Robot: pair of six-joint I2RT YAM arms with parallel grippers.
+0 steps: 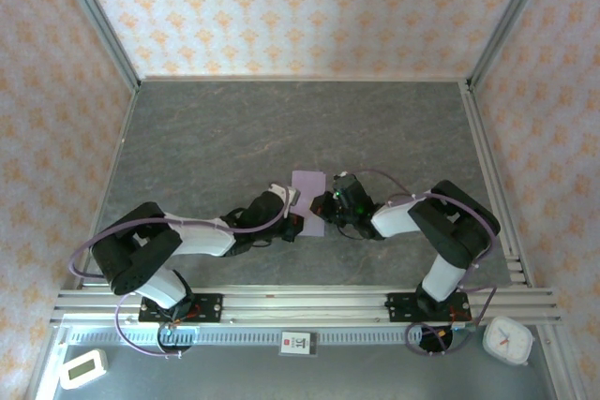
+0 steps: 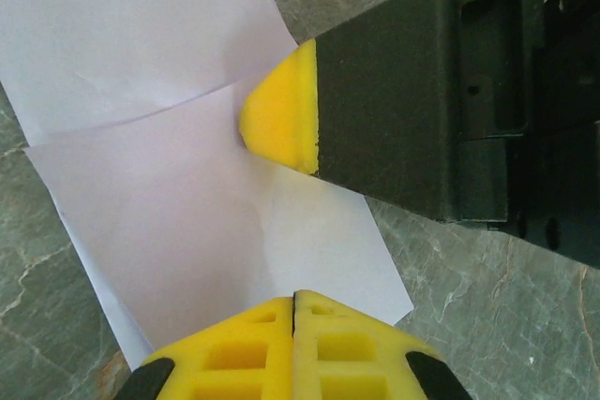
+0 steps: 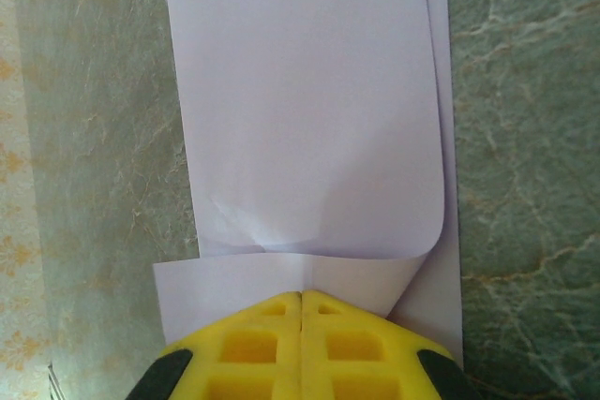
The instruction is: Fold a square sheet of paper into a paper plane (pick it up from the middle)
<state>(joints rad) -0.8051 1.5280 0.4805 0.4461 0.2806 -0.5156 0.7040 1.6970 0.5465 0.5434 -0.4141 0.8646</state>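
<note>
Between both claws, on the grey marbled tabletop (image 1: 234, 128), lies the pale lilac square sheet of paper (image 1: 308, 192), one flap curled over. The left gripper (image 2: 294, 311) and right gripper (image 3: 301, 302) are each pressed together at the sheet's edges. From the left wrist, the right gripper's yellow tip dents the sheet's crease. From above, both arms crowd the sheet, and a round white timer (image 1: 507, 340) sits well apart from it.

Overhead view: a grey, marble-veined table top (image 1: 281, 128) is enclosed at 9, 12 and 3 o'clock by wall panels (image 1: 300, 7) printed with an orange motif on cream, and bounded at 6 o'clock by aluminium rails (image 1: 309, 299). Beyond the rails lie a small white display unit (image 1: 82, 368) at 7 o'clock, a white card (image 1: 295, 343) bearing a red mark at 6 o'clock, and a white clock (image 1: 507, 339) at 5 o'clock.
</note>
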